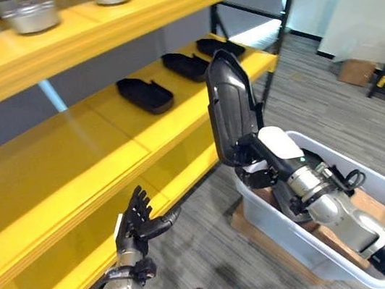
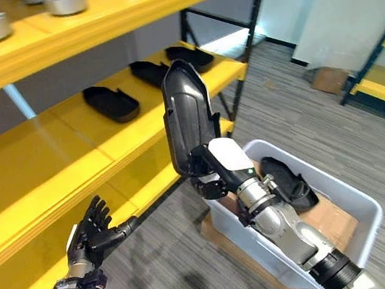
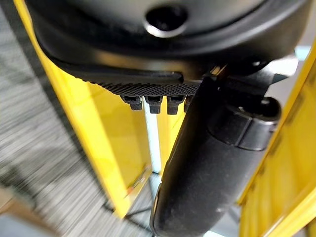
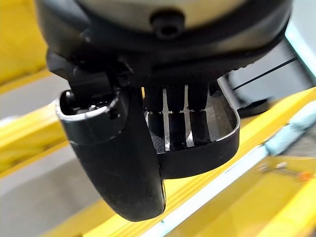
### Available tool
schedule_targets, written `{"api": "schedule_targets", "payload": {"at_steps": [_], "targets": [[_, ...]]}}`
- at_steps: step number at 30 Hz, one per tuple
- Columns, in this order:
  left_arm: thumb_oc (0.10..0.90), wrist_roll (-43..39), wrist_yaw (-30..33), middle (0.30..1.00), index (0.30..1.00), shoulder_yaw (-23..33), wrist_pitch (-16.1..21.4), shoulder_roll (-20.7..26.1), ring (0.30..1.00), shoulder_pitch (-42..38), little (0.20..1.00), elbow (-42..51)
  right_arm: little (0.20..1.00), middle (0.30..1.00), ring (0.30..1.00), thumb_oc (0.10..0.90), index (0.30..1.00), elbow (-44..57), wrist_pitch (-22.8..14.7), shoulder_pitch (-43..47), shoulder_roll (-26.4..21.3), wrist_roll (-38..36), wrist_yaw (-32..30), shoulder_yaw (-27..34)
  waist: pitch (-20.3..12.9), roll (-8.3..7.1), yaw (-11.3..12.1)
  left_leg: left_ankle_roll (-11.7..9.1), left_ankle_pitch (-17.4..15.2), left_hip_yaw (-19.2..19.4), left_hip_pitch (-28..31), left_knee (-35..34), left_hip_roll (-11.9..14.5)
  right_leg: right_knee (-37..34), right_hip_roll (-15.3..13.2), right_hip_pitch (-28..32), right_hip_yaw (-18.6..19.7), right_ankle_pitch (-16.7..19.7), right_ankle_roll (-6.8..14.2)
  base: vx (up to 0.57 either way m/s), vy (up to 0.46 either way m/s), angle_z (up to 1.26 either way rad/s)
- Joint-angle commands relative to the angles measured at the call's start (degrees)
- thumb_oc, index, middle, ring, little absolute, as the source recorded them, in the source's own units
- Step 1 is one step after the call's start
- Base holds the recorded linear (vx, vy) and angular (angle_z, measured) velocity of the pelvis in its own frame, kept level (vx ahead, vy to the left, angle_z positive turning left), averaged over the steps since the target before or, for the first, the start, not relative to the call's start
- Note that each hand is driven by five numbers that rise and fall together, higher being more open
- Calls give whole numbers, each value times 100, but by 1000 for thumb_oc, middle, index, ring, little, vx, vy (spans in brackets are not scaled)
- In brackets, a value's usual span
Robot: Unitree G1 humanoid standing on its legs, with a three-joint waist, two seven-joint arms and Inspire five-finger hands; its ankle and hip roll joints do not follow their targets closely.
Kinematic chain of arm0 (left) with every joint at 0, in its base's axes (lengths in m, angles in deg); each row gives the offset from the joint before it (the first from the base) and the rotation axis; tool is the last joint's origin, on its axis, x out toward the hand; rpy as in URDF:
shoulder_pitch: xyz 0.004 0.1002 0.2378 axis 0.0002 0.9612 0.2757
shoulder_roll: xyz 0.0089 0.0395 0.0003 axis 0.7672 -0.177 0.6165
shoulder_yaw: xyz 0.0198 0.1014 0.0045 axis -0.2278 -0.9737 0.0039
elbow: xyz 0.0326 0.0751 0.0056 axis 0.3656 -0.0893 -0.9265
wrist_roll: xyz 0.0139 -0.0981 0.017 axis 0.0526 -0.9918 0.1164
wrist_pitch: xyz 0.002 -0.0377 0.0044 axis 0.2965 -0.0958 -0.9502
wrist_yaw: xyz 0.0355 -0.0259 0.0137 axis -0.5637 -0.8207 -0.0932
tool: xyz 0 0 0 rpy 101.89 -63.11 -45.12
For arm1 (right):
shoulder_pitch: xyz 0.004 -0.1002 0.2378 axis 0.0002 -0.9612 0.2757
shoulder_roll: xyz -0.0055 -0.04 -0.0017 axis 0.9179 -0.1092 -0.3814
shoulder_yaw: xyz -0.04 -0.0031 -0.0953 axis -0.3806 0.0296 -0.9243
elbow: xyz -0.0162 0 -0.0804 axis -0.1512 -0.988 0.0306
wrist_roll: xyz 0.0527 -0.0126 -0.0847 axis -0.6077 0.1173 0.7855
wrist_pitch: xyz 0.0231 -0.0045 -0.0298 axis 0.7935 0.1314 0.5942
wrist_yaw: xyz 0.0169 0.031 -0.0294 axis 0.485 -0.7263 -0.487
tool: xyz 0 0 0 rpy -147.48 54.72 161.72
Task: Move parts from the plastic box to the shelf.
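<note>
My right hand (image 1: pixel 258 163) is shut on a long black plastic part (image 1: pixel 230 105), held upright above the far end of the white plastic box (image 1: pixel 358 265), in front of the middle yellow shelf (image 1: pixel 132 135). In the right wrist view the fingers (image 4: pixel 177 123) curl inside the part's rim (image 4: pixel 197 155). Three more black parts (image 1: pixel 145 95) lie in a row on that shelf. Another black part (image 2: pixel 286 181) rests in the box. My left hand (image 1: pixel 137 223) hangs low by the bottom shelf, open, fingers spread, holding nothing.
Metal round tins (image 1: pixel 31 16) stand on the top yellow shelf. The box sits on a brown cardboard base (image 1: pixel 254 234) on grey carpet. A black shelf post (image 1: pixel 283 24) rises at the shelf's right end. A cardboard piece (image 1: pixel 357 71) lies far right.
</note>
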Motion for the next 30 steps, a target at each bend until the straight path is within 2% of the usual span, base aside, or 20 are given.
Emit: {"api": "schedule_targets", "payload": {"at_steps": [1,2,3,4,5,7,8,9,11,13,16,19,22,24,25,26,27,28,30], "targets": [[900,268,35,1000,1000,-130,659,94,1000,-458,1000,626,300,300,300,400,300,375,-461,935,-190,144,-351,321,-287,368,-220,194,68,-585,477,-785,93,729,1016,-647,1295,-216,416,66,115,49],[900,268,34,1000,1000,-133,661,88,1000,-463,1000,623,300,300,300,400,300,378,-461,935,-197,143,-350,323,-310,379,-199,183,93,-566,454,-802,115,729,1038,-690,1305,-210,386,100,29,72],[900,261,-14,1000,1000,-140,640,77,1000,-456,1000,609,300,300,300,400,300,386,-486,871,-233,64,-324,355,-239,434,-295,155,95,-738,549,-798,95,489,1333,-907,1522,-541,292,94,-24,87],[900,279,-27,1000,1000,-172,627,59,1000,-452,1000,599,300,300,300,400,300,396,-504,840,-241,2,-319,373,-214,459,-369,129,59,-837,609,-819,106,331,1542,-953,1583,-765,225,93,-19,57],[900,280,-26,1000,1000,-172,627,57,1000,-455,1000,599,300,300,300,400,300,396,-504,842,-244,0,-319,375,-219,465,-378,125,79,-847,590,-819,114,302,1551,-950,1562,-741,210,69,-62,51],[900,265,-59,1000,1000,-204,620,16,1000,-437,1000,506,300,300,300,400,300,399,-574,782,-283,-96,-327,441,-193,475,-643,71,83,-1168,715,-926,80,-162,2268,-1260,2149,-1005,120,143,-67,85],[900,318,-72,1000,1000,-208,618,-40,1000,-448,1000,455,300,300,300,400,300,472,-627,700,-315,-123,-318,485,-202,406,-800,42,36,-1406,775,-941,-31,-648,2651,-1267,2552,-983,83,166,-93,109],[900,291,-85,1000,1000,-206,630,-78,1000,-449,1000,444,300,300,300,400,300,496,-662,608,-327,-159,-324,540,-224,335,-831,15,65,-1528,716,-877,-123,-844,2730,-1144,2732,-963,38,157,-111,100],[900,335,-130,1000,1000,-226,629,-174,1000,-379,1000,473,300,300,300,400,300,527,-666,518,-358,-192,-306,608,-306,308,-820,-21,1,-1612,746,-836,-158,-1072,2656,-857,2611,-986,11,110,-137,95],[900,278,-129,1000,1000,-205,644,-232,1000,-322,1000,490,300,300,300,400,300,554,-739,512,-369,-332,-294,634,-393,344,-819,-105,5,-1659,742,-819,-72,-1298,2782,-683,2559,-1009,-71,115,-164,70],[900,266,-184,1000,1000,-218,582,-300,1000,-212,1000,510,300,300,300,400,300,616,-768,429,-392,-407,-243,672,-464,347,-770,-192,-36,-1704,778,-746,7,-1400,2779,-463,2298,-1065,-110,112,-124,31],[900,211,-196,1000,1000,-246,556,-331,1000,-145,1000,526,300,300,300,400,300,657,-806,397,-409,-491,-244,681,-491,330,-752,-308,-26,-1787,743,-661,78,-1533,2829,-300,2231,-1114,-161,63,-158,30],[900,155,-203,1000,1000,-359,564,-334,1000,-242,1000,493,300,300,300,400,300,680,-821,423,-462,-548,-321,734,-365,291,-781,-494,-102,-1704,430,-133,94,-1572,2780,-210,2111,-1168,-214,-41,-98,28],[900,87,-203,1000,1000,-442,559,-336,1000,-325,1000,444,300,300,300,400,300,705,-802,447,-503,-535,-416,791,-264,257,-924,-571,-16,-1091,195,200,356,-1545,2685,-189,1908,-1191,-242,-66,-22,52],[900,76,-195,1000,1000,-471,561,-324,1000,-366,1000,422,300,300,300,400,300,724,-791,470,-527,-521,-471,776,-224,230,-1003,-588,168,-672,117,276,673,-1536,2624,-167,1814,-1204,-239,-9,16,92],[900,56,-204,1000,1000,-479,563,-326,1000,-385,1000,398,300,300,300,400,300,717,-774,485,-542,-508,-502,770,-212,224,-1015,-600,252,-500,118,268,863,-1539,2616,-151,1792,-1225,-248,-21,10,114],[900,55,-206,1000,1000,-479,565,-327,1000,-389,1000,394,300,300,300,400,300,716,-773,487,-543,-507,-504,768,-206,227,-1000,-607,257,-484,137,253,873,-1539,2625,-148,1806,-1224,-254,32,35,90],[900,75,-201,1000,1000,-496,569,-301,1000,-399,1000,398,300,300,300,400,300,770,-744,464,-559,-485,-562,798,-233,233,-1013,-699,572,-310,137,51,1295,-1572,2575,-71,1732,-1273,-216,56,53,48],[900,75,-197,1000,1000,-502,556,-307,1000,-374,1000,426,300,300,300,400,300,804,-731,412,-596,-486,-597,843,-296,298,-1021,-839,974,-255,181,-387,1671,-1570,2540,-1,1607,-1347,-166,102,102,5]]}}
